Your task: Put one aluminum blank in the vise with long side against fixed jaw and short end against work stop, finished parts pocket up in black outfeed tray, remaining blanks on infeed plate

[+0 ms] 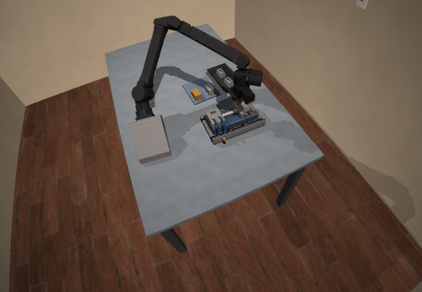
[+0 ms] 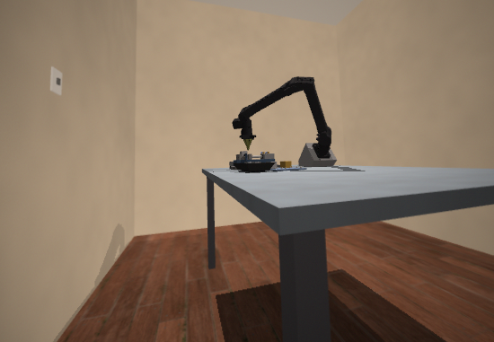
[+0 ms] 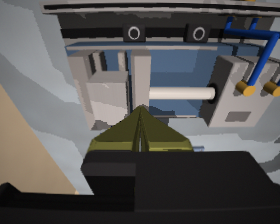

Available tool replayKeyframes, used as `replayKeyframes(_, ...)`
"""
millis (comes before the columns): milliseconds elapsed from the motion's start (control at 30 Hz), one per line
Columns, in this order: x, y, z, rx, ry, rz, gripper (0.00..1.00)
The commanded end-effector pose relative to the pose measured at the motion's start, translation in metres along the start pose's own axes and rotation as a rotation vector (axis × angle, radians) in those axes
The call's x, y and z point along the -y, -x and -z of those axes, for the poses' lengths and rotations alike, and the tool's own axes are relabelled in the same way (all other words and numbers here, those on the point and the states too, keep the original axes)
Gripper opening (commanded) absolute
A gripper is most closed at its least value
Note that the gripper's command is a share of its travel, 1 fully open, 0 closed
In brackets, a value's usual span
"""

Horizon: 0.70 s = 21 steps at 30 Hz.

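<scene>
Aluminum blank sitting in the vise, closed gripper hovering

The blank is lying between the fixed jaw and the sliding jaw of the vise, presumably so clamping can locate it; whether it is touching the work stop, I cannot tell. The gripper is holding nothing, its fingertips pressing together above, perhaps serving as a narrow pusher for seating the blank. Two finished parts are resting in the outfeed tray, probably keeping machined work separate. A brass blank and another gray blank are waiting on the infeed plate, seemingly as reserve stock; pin contact is too small to judge.
</scene>
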State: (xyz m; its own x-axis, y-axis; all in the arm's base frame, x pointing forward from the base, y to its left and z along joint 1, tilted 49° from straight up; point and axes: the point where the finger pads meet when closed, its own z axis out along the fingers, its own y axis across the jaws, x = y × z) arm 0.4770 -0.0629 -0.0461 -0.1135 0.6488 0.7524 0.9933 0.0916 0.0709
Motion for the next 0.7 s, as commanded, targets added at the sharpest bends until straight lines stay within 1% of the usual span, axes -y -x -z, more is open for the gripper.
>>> replayKeyframes(0, 0.001, -0.0027, -0.0165, -0.012, -0.025, 0.001, 0.0)
replayKeyframes(667, -0.0045, -0.0042, -0.0137, -0.008, -0.02, 0.006, 0.0)
